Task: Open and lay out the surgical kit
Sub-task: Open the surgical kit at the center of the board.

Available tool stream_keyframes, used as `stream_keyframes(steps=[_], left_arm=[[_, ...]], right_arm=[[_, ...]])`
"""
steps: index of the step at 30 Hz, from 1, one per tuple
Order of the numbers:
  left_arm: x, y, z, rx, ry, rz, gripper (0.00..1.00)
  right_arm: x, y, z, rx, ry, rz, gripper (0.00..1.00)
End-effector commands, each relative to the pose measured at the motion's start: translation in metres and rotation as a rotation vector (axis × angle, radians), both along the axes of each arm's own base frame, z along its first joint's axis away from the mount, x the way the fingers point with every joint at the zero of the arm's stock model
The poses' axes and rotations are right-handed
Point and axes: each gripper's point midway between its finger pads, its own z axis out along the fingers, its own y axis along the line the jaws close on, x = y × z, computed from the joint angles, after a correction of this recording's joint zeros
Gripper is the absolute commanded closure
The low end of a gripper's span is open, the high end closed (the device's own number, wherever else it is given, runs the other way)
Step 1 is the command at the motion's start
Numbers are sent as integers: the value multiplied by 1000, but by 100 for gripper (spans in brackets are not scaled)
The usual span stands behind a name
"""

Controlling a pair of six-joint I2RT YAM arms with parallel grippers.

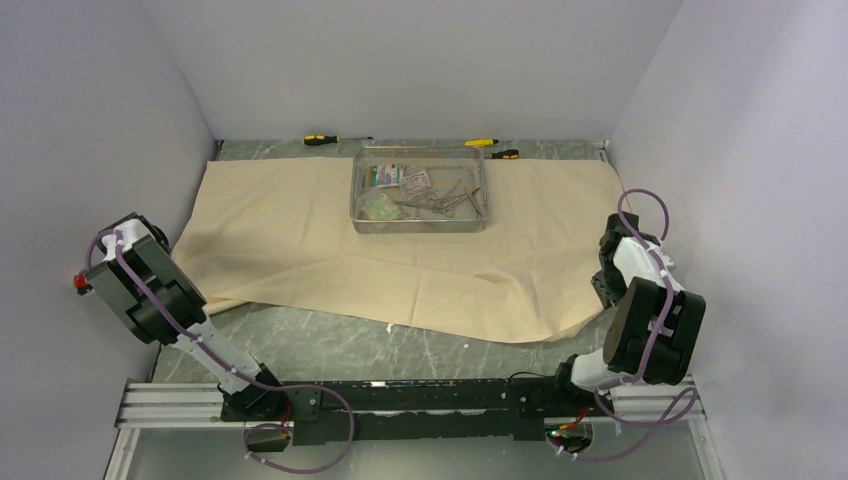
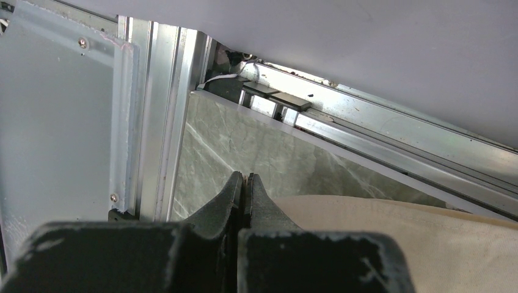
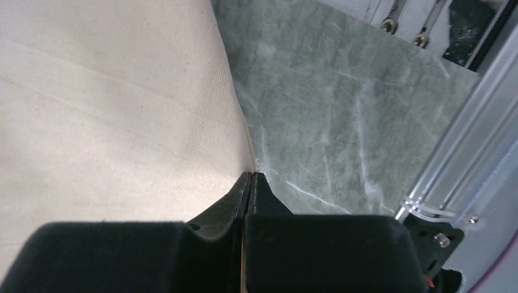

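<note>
The beige wrap cloth (image 1: 400,260) lies spread open and mostly flat on the table. The silver wire-mesh tray (image 1: 421,227) stands on its far middle part. In the tray lie printed packets (image 1: 384,176) and steel clamps and tweezers (image 1: 440,200). My left gripper (image 2: 245,177) is shut and empty, above the table by the cloth's left part (image 2: 397,226). My right gripper (image 3: 251,175) is shut, its tips right at the cloth's right edge (image 3: 122,110); the cloth's edge is pinched between the fingers. Both arms are folded back at the table's sides, far from the tray.
Yellow-and-black screwdrivers lie along the back wall, one at the left (image 1: 322,139) and two behind the tray (image 1: 493,148). Green marbled tabletop (image 1: 400,345) shows in front of the cloth. Metal rails (image 2: 159,110) run along the table's edges, and walls close in on three sides.
</note>
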Motion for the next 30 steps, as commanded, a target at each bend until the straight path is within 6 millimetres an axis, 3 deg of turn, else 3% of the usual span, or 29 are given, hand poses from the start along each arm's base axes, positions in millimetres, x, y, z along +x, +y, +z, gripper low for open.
stream_keyframes(steps=[1, 7, 11, 16, 17, 20, 23, 27, 30], left_arm=[[16, 23, 3, 61, -49, -30, 100], [17, 25, 4, 61, -44, -29, 100], [18, 24, 4, 59, -48, -31, 100], [18, 23, 5, 59, -52, -33, 100], [19, 23, 5, 58, -53, -34, 100], [19, 23, 6, 62, -55, -37, 100], [19, 23, 7, 64, -53, -39, 100], [19, 23, 7, 64, -52, -42, 100], [21, 23, 7, 63, -48, -45, 100]], right_arm=[[-10, -7, 41, -102, 16, -24, 100], [-17, -4, 77, -152, -7, -1, 100], [5, 3, 105, -241, -66, 97, 100], [19, 14, 93, -256, -22, 168, 100], [19, 17, 87, -235, -2, 175, 94], [19, 25, 66, -177, 40, 184, 57], [15, 32, 50, -111, 35, 171, 42], [8, 28, 40, -34, -19, 105, 39], [-6, 11, 37, -32, -23, 25, 42]])
